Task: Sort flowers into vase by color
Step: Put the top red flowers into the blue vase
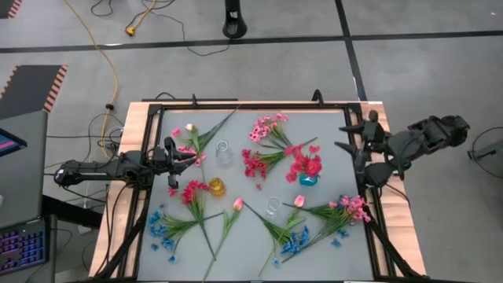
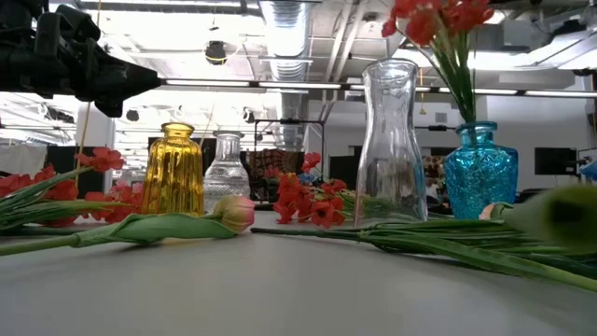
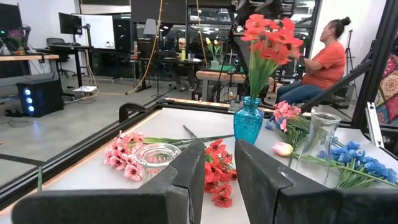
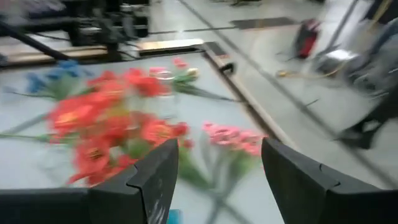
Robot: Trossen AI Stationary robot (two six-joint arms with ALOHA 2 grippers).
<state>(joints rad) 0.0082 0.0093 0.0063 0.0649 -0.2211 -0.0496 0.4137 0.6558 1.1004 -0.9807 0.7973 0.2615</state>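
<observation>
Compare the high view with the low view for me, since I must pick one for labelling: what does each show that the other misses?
Only the high view shows the whole layout: the blue flowers at the table's near left, the left gripper over pink sprigs, and the right gripper, open, at the table's right edge. Only the low view shows vase shapes side-on, such as the tall clear vase, and the room behind. Both share the yellow vase and the blue vase holding red flowers.
</observation>
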